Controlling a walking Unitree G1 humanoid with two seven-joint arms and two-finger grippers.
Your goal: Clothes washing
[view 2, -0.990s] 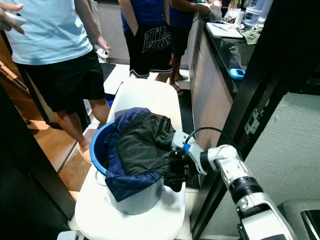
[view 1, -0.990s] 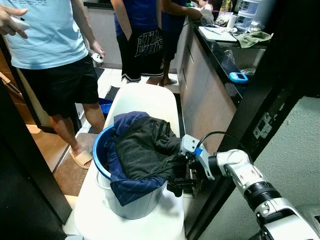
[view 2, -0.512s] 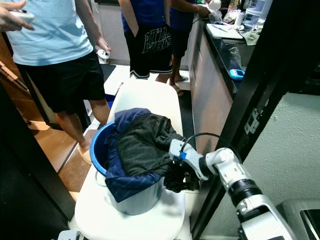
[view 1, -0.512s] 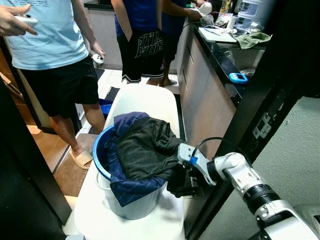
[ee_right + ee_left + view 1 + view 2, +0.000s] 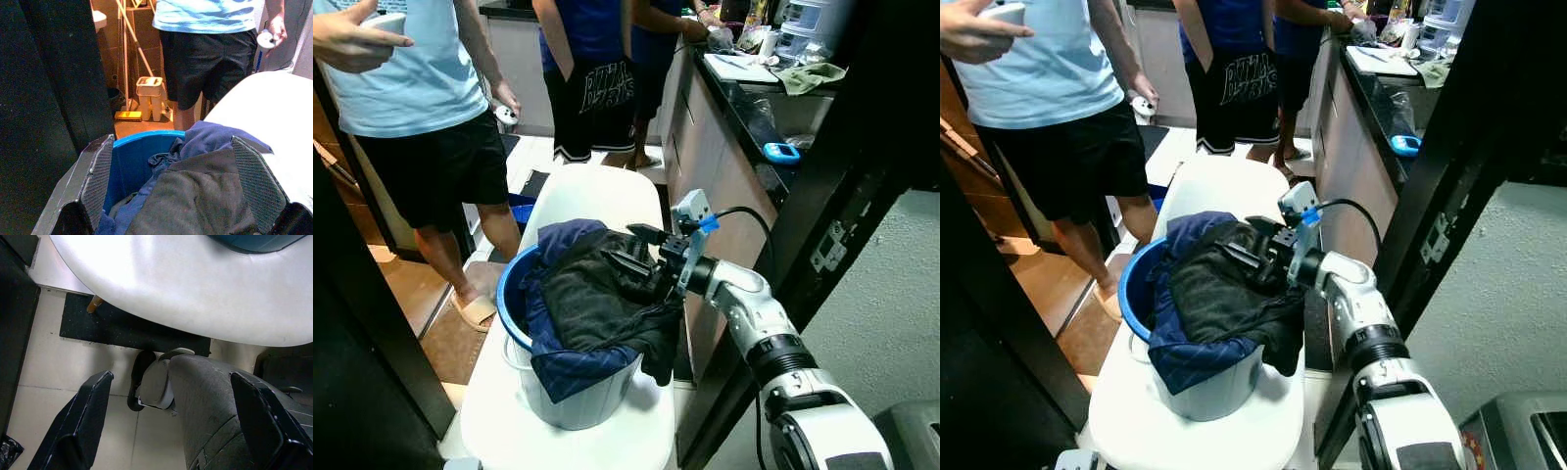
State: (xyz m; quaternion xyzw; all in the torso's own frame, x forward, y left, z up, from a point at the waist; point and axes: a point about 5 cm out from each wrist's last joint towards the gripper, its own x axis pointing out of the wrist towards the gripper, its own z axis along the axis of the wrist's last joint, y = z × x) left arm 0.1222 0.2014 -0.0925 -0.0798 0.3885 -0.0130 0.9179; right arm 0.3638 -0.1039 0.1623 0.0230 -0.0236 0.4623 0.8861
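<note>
Right now the right gripper (image 5: 641, 250) hovers over the heap of clothes (image 5: 597, 294), fingers spread and empty, seemingly lined up to take a garment from the side. Those clothes, a dark grey piece over a navy one, sit piled in the blue basin (image 5: 514, 299), spilling over its rim, likely because it is overfull. That basin stands on a white table (image 5: 597, 196), which lifts it within the arm's reach. Low beside the table hangs the left gripper (image 5: 166, 431), idle, its fingers also wide apart. People (image 5: 421, 88) stand beyond, watching.
</note>
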